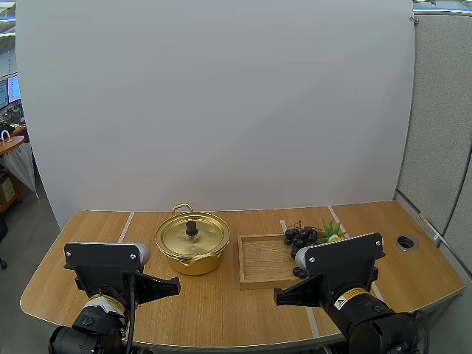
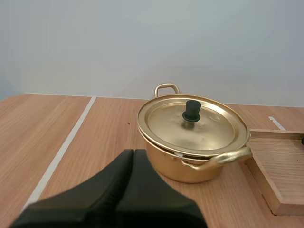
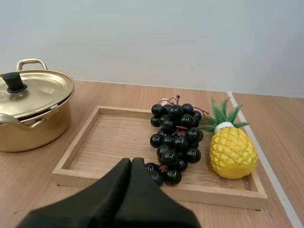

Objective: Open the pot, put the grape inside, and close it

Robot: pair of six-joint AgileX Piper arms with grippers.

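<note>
Pot point(image 1: 193, 264) lidded, grapes point(image 3: 175, 137) in tray point(image 3: 109, 142). Left end effector point(image 2: 133, 153) clenched empty facing pot, right end effector point(image 3: 131, 161) same, facing grapes.

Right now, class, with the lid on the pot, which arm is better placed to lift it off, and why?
Left. The left fingers point at the pot and its lid, close ahead. The right fingers face the tray with the grapes, farther from the pot.

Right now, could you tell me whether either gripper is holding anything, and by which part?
Nothing is held. The left gripper and right gripper are both shut and empty; the lid is on the pot, the grapes in the tray.
</note>
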